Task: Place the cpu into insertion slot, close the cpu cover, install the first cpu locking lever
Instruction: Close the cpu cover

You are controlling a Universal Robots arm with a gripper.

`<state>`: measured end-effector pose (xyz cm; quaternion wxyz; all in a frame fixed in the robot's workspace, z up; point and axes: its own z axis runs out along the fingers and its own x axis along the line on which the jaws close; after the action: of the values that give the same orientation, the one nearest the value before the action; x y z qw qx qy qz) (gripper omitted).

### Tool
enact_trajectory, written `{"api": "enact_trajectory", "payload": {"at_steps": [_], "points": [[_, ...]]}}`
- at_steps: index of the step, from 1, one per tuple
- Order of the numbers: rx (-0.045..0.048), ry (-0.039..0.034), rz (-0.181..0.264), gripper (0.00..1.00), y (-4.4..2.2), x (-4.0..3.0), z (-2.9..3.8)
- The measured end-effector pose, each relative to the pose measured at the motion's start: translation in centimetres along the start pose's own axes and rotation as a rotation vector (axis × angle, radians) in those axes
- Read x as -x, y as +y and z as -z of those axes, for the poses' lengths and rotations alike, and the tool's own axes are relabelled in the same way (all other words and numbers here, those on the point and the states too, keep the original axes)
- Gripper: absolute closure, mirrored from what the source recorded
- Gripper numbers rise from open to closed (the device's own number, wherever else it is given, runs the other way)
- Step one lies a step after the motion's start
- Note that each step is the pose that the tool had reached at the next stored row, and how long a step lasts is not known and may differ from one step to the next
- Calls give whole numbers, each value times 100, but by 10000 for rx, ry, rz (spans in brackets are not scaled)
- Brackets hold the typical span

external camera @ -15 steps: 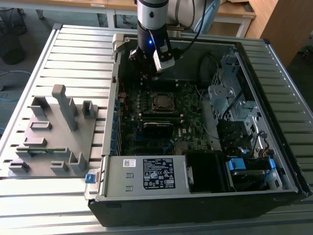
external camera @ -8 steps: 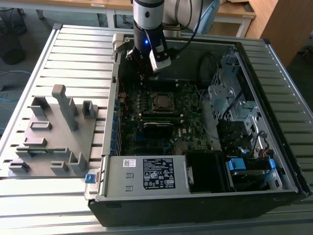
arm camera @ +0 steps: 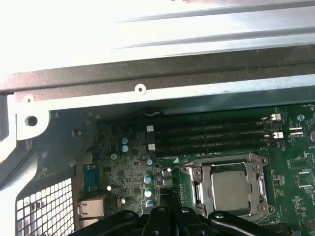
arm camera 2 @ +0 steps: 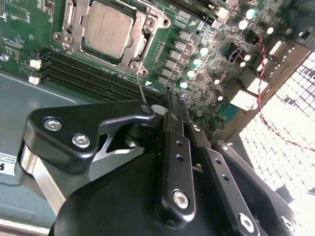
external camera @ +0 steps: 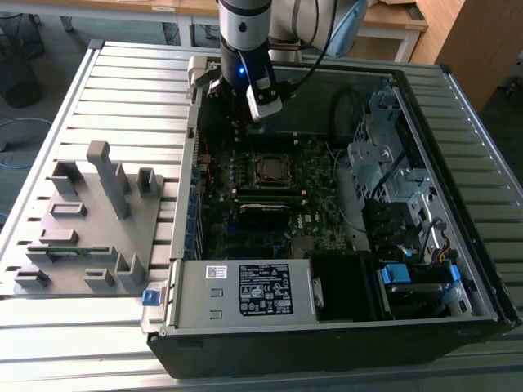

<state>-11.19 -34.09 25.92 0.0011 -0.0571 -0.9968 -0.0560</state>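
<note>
The cpu (arm camera 2: 107,30) lies flat in the insertion slot (external camera: 270,169), its dull silver top showing through the window of the cpu cover (arm camera 2: 142,37), which lies down over it. In the first wrist view the cpu (arm camera: 229,187) and the cover frame (arm camera: 197,184) appear the same way. A thin metal locking lever (arm camera 2: 141,88) stands up from the socket's corner. My gripper (arm camera 2: 170,101) hangs just beside the socket, fingers pressed together with nothing seen between them, its tip close to the lever's free end. From outside, the gripper (external camera: 242,121) hovers over the board's far edge.
Black memory slots (arm camera: 211,137) run along the socket. The open computer case (external camera: 188,163) has a drive cage (external camera: 384,155) and cables at the exterior view's right, a power supply (external camera: 245,290) in front. A grey fixture (external camera: 90,220) stands outside the case on the slatted table.
</note>
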Motion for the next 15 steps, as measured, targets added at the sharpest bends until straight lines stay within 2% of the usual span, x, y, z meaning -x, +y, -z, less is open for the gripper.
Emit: {"api": "enact_trajectory", "payload": {"at_steps": [3, 6, 10, 13, 14, 15], "points": [[12, 3, 1, 90, -1, -1, 0], [125, 11, 1, 90, -2, -14, -3], [142, 1, 1, 90, -7, -45, -15], [192, 2, 3, 90, -12, -64, -39], [228, 6, 3, 90, -15, -68, -47], [324, 14, 4, 90, -16, -70, -51]]}}
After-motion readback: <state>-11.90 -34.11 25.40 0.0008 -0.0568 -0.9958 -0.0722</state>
